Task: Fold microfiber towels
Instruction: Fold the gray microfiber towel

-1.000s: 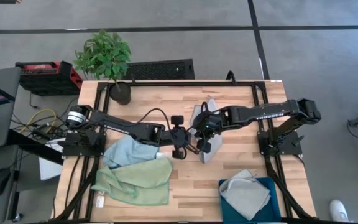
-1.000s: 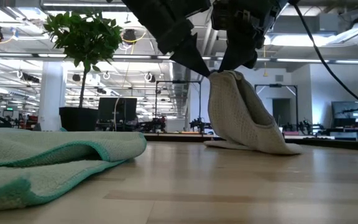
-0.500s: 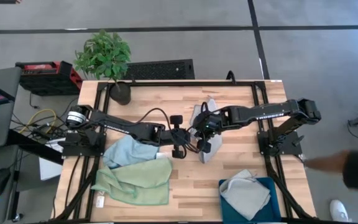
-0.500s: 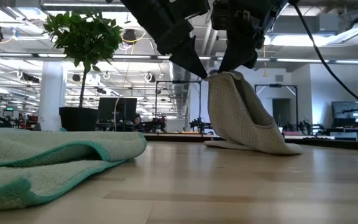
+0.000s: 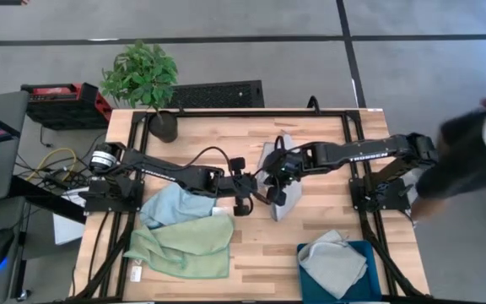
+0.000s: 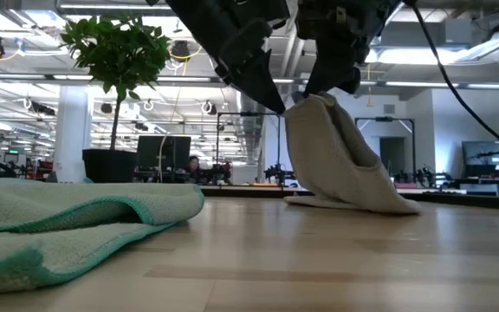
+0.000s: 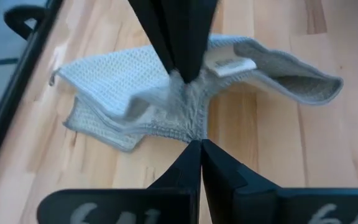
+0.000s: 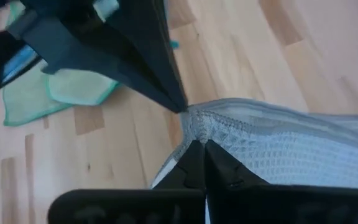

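While both pinch one raised edge of the grey towel (image 6: 336, 165), left end effector (image 5: 262, 181) closed, right end effector (image 5: 270, 175) closed, bare table (image 5: 310, 224) beside.

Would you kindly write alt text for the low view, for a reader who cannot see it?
Two dark end effectors, the left and the right, pinch the top of a grey towel, lifting it into a peak while its lower edge rests on the wooden table. A green towel lies at left, a potted plant behind.

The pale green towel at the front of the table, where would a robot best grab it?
Probably at a free corner of the pale green towel, coming from above. It lies nearly flat, so only its thin edge offers anything to pinch. Both the left gripper and the right gripper are shut on the grey towel.
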Available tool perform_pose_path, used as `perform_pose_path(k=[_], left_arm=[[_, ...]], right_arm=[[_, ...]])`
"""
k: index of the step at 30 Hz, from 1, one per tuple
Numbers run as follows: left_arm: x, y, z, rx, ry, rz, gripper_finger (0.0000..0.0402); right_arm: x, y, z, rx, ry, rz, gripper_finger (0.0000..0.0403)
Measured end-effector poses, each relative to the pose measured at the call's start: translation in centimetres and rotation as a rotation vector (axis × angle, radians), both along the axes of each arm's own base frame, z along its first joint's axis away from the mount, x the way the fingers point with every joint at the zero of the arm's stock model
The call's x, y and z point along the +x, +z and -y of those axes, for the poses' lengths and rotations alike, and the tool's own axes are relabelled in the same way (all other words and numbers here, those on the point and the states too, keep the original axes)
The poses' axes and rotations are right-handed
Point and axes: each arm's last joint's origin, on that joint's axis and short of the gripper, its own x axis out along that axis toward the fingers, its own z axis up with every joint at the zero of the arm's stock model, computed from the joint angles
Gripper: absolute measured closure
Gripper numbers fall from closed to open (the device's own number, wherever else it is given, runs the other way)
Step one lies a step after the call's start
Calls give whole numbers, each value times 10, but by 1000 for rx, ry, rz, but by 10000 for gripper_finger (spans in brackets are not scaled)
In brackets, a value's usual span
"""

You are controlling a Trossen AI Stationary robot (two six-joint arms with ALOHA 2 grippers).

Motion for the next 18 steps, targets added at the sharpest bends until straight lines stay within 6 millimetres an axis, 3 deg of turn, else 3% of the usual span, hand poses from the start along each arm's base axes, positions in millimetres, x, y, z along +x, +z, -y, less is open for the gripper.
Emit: perform_pose_path(k=[11, 18], left_arm=[[-7, -5, 1, -86, 51, -62, 401], [-23, 27, 0, -173, 117, 24, 402]], right_arm=[[-1, 3, 1, 0, -33, 11, 398], [-23, 30, 7, -30, -73, 82, 399]])
